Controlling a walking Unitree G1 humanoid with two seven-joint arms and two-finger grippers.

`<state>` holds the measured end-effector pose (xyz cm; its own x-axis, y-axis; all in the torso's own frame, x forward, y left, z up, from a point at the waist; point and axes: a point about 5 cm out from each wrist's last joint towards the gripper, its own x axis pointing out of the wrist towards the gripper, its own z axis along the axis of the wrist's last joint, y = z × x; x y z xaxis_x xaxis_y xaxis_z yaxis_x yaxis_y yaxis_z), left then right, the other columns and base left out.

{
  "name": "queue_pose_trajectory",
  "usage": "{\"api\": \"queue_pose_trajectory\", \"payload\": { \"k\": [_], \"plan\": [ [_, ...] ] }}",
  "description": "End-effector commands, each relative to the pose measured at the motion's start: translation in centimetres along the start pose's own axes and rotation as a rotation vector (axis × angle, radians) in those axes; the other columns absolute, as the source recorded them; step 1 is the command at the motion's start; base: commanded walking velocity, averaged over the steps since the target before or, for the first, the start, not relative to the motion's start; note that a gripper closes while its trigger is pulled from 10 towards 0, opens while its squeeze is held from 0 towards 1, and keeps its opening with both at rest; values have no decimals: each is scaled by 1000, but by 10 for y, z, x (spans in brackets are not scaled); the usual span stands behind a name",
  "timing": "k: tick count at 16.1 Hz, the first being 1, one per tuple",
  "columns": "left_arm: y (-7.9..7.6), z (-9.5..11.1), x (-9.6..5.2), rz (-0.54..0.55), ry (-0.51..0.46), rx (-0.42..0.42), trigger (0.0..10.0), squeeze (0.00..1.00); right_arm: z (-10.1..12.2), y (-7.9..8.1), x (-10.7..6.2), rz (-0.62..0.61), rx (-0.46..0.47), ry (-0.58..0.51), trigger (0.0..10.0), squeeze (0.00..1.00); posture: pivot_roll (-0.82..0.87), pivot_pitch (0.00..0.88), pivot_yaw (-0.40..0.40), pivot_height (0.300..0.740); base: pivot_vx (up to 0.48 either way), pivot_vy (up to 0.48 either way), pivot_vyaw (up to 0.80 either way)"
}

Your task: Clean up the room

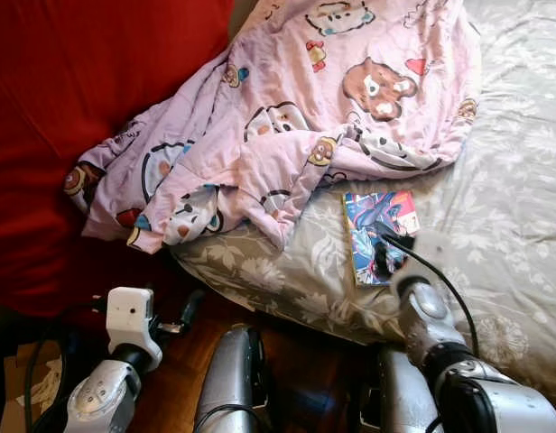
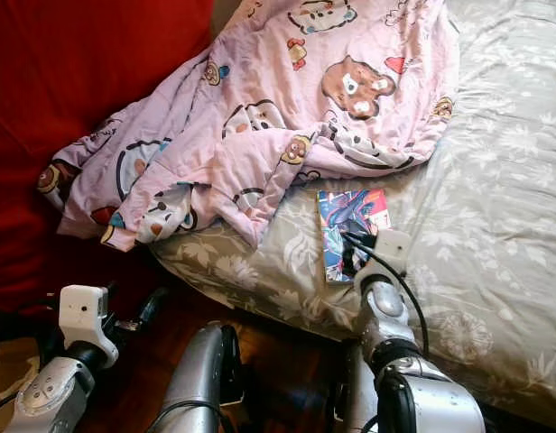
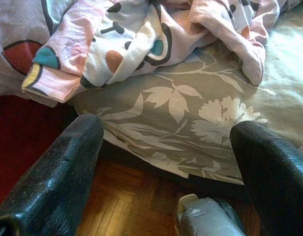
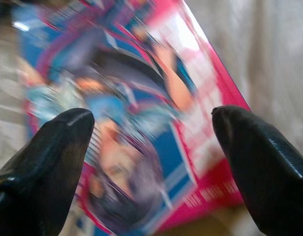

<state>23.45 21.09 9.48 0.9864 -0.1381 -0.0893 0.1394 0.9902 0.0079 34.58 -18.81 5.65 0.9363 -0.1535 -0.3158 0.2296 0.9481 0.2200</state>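
Observation:
A colourful book [image 1: 377, 230] with a blue and pink cover lies flat on the grey floral bedsheet [image 1: 495, 180], just below a rumpled pink cartoon blanket [image 1: 287, 117]. My right gripper [image 1: 384, 262] hovers right over the book's near end, open, its two black fingers [image 4: 53, 147] spread either side of the cover [image 4: 136, 132] and very close to it. My left gripper [image 1: 189, 311] is low beside the bed's near edge, above the wooden floor, open with nothing between its fingers [image 3: 58, 172].
A red cover [image 1: 70, 108] drapes the left side by the bed. The blanket's corner [image 3: 53, 73] hangs over the mattress edge. Wooden parquet floor [image 3: 127, 206] lies below, with some cardboard [image 1: 21, 388] at the lower left.

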Motion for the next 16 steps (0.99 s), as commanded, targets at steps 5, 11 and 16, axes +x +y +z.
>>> {"api": "queue_pose_trajectory", "payload": {
  "k": [5,11,16],
  "plan": [
    [7,1,-7,25,25,7,10000,0,-42,-30,-15,-83,13,176,10000,0,289,294,95,586,0,0,0],
    [1,-2,2,8,33,-13,10000,0,-85,-51,-43,-63,-32,208,10000,0,241,296,100,586,0,0,0],
    [2,0,9,3,24,-14,10000,0,-112,-51,-71,11,-48,142,10000,0,218,284,103,586,0,0,0]
  ]
}}
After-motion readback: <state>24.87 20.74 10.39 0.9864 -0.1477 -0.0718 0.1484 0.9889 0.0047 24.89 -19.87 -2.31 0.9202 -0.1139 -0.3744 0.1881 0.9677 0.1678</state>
